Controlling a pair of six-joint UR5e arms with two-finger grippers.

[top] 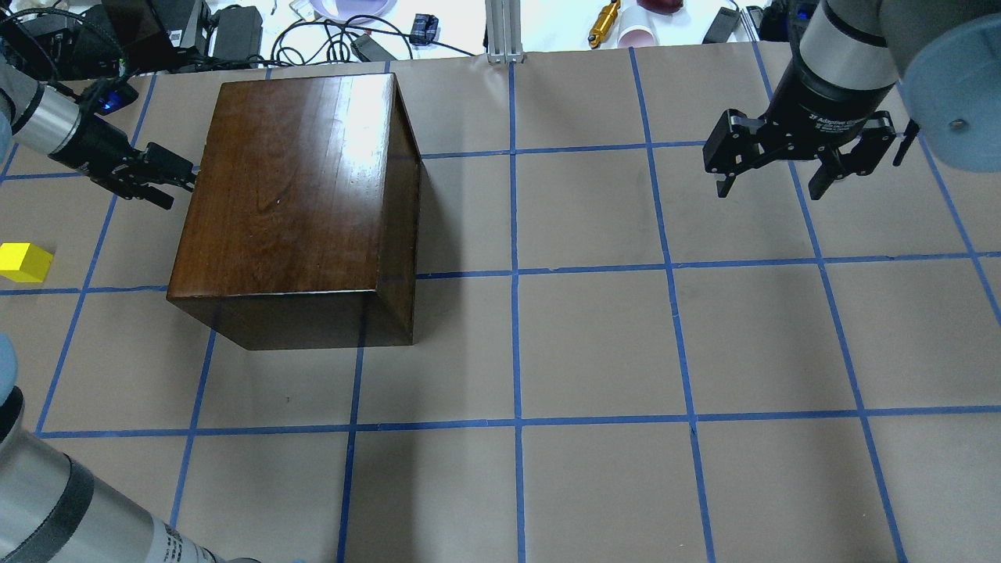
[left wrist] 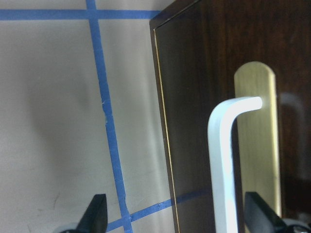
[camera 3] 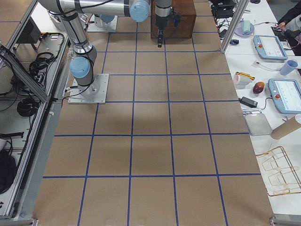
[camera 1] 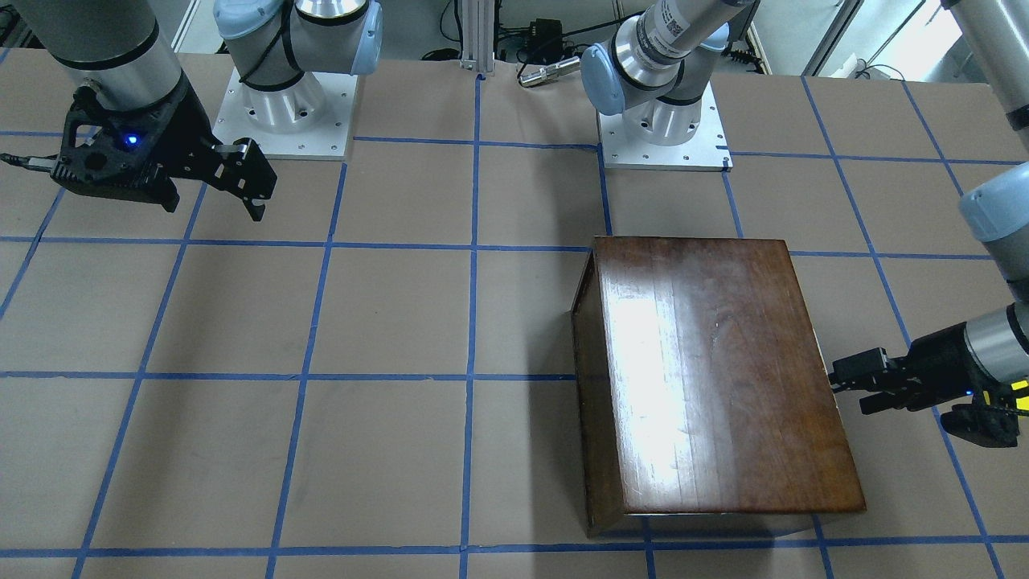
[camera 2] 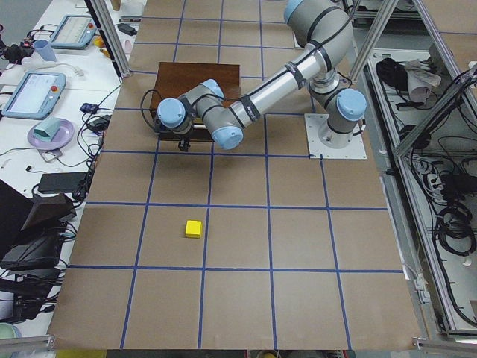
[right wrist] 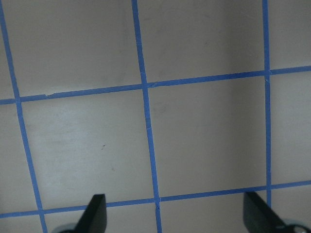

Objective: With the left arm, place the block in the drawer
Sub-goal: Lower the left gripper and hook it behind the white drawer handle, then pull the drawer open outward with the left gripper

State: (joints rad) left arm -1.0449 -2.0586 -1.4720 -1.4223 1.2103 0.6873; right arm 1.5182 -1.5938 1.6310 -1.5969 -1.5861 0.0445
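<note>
The yellow block (top: pixel 23 262) lies on the table left of the dark wooden box (top: pixel 297 195); it also shows in the exterior left view (camera 2: pixel 194 228). The drawer is closed. Its dark front (left wrist: pixel 194 121) with a silver handle (left wrist: pixel 221 160) fills the right half of the left wrist view. My left gripper (top: pixel 178 181) is open and empty, pointing steeply down at the box's left face, with the handle between its fingertips (left wrist: pixel 97 216). It also shows in the front-facing view (camera 1: pixel 844 386). My right gripper (top: pixel 774 188) is open and empty, hanging above bare table at the far right.
The box (camera 1: pixel 707 378) stands on a brown table with a blue tape grid (top: pixel 516 274). The two arm bases (camera 1: pixel 281 104) are bolted at the robot's side. Cables, cups and tablets lie beyond the far table edge (top: pixel 352 31).
</note>
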